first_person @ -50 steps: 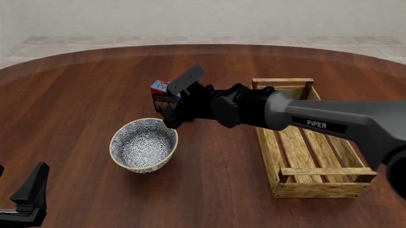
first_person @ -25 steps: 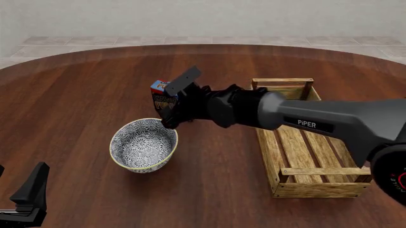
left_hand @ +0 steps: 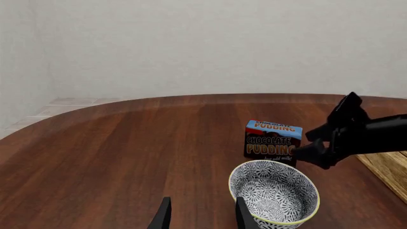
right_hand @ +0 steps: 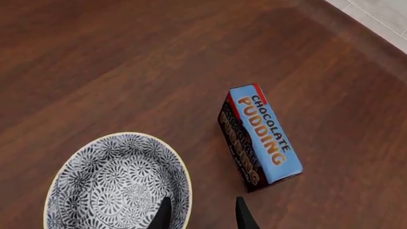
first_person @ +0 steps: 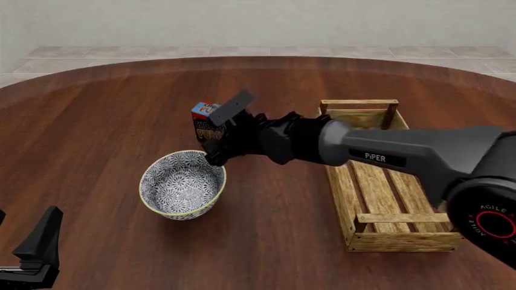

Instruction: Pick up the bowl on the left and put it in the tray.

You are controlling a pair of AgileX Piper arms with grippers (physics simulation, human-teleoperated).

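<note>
The bowl [first_person: 182, 184], blue-and-white patterned with a pale yellow rim, stands on the table left of centre. My right gripper [first_person: 215, 158] hangs open at the bowl's far right rim. In the right wrist view one finger [right_hand: 163, 213] is over the inside of the bowl [right_hand: 117, 183] and the other lies outside the rim. The tray [first_person: 407, 241], a light-wood crate, lies on the right under the right arm. My left gripper [first_person: 36, 248] rests open at the near left corner, well short of the bowl [left_hand: 273, 198].
A blue-and-dark chocolate pudding box [first_person: 208, 121] stands upright just behind the bowl, close to the right gripper [left_hand: 315, 152]; it also shows beside the bowl in the right wrist view [right_hand: 260, 136]. The tray's edge [left_hand: 388, 167] shows in the left wrist view.
The right gripper has sunk a little and shifted slightly left toward the bowl's rim. The bowl, the box and the left arm have not moved.
</note>
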